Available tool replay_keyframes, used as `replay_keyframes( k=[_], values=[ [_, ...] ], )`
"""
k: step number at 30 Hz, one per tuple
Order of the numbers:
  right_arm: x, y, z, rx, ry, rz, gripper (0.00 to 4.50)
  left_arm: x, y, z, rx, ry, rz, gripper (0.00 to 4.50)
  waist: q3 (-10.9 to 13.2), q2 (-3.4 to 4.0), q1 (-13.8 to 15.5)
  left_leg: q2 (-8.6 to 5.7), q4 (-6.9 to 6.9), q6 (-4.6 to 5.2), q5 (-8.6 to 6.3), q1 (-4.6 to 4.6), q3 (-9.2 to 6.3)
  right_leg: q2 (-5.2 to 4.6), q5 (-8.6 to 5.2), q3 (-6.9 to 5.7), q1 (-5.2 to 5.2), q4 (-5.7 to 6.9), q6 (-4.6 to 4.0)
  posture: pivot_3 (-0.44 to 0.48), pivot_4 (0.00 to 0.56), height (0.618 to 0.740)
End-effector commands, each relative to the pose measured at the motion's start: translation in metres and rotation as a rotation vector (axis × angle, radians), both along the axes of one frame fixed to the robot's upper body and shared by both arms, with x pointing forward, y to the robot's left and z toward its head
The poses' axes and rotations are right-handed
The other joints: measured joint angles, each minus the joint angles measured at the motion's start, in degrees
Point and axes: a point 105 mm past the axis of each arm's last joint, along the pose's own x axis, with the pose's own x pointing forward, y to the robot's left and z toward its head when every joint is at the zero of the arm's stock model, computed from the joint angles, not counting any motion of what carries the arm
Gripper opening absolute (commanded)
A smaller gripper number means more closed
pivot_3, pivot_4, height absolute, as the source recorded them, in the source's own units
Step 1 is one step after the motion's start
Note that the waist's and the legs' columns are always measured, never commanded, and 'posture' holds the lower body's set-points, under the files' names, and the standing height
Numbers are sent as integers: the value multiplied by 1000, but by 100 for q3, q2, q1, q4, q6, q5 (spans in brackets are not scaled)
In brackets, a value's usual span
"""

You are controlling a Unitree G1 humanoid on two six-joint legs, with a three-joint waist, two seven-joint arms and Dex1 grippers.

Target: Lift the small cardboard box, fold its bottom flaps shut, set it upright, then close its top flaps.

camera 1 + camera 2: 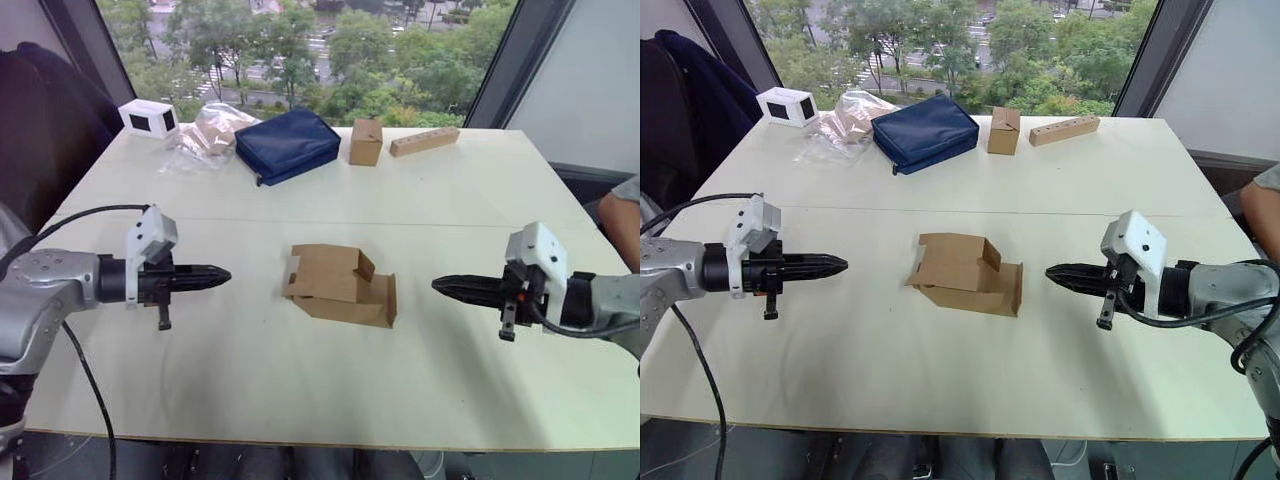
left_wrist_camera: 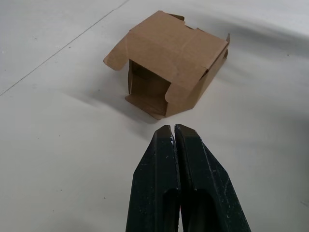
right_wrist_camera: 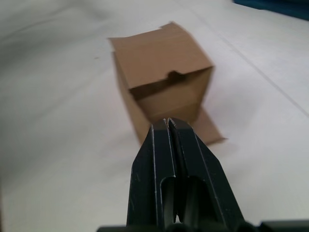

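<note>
The small cardboard box (image 1: 340, 285) lies on its side in the middle of the table (image 1: 300, 380), plain brown, with its flaps hanging open at both ends. To its left my left gripper (image 1: 226, 274) hovers shut, pointing at it with a gap between. The box's open end (image 2: 149, 92) faces that gripper in the left wrist view. On the box's other side my right gripper (image 1: 436, 286) is also shut and empty, aimed at the box (image 3: 161, 72) from a short distance.
Along the far edge stand a white box with a black window (image 1: 149, 118), a crumpled plastic bag (image 1: 205, 135), a navy pouch (image 1: 287, 145), a narrower brown carton (image 1: 365, 141) and a wooden block (image 1: 424, 141). A person's arm (image 1: 622, 225) shows at the right edge.
</note>
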Motion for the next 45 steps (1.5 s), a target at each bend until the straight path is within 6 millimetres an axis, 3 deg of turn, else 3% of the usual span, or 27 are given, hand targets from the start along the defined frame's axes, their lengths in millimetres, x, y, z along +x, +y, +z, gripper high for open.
replay_keyframes(
  k=[1, 15, 21, 24, 30, 33, 34, 45],
  values=[
    [-1, 4, 4, -5, -35, 9, 0, 0, -1, 12, -14, -28, -6, 79, 0, 0, -2, 0, 0, 0, 0, 0, 0, 0, 0, 0, 0, 0, 0, 0, 150, 740],
    [-2, 20, 3, 7, -52, 21, 0, -2, -7, 10, -42, 6, -7, 79, 0, -1, -1, 1, 0, -1, 0, 0, 1, 2, 1, 1, -1, 1, 2, 0, 150, 740],
    [-1, 29, 1, 22, -55, 28, 0, 1, -16, 0, -94, 132, 18, 79, 1, -2, -1, 1, 0, -1, 1, 0, 1, 2, 1, 3, -1, 2, 2, 0, 150, 740],
    [-1, 38, -4, 42, -56, 26, 0, 10, -26, -9, -191, 260, 30, 833, 0, -4, 9, 0, 1, -1, 1, 0, 0, 3, 1, 2, 0, 2, 3, 0, 150, 740],
    [-3, 48, -12, 63, -57, 5, 0, 40, -36, -18, -424, 551, 75, 3150, 3, -9, 5, -1, 6, -3, 3, 0, -2, 9, 2, 2, 2, 5, 7, 0, 150, 740],
    [-4, 50, -14, 66, -61, -7, 0, 47, -47, -29, -455, 664, 54, 4226, 2, -10, 1, -2, 6, -5, 5, 0, -4, 11, 1, 1, 3, 6, 10, 0, 150, 740],
    [-4, 50, -14, 63, -63, -12, 0, 48, -52, -31, -461, 693, 43, 4380, 2, -10, -1, -3, 6, -8, 6, 0, -4, 11, 1, 1, 3, 6, 10, 0, 150, 740],
    [-9, 51, -16, 55, -76, -59, 0, 75, -100, -49, -532, 828, -19, 4380, 3, -15, 3, -7, 7, -7, 6, -2, -6, 11, 1, 2, 2, 7, 10, 0, 150, 740]
  ],
)
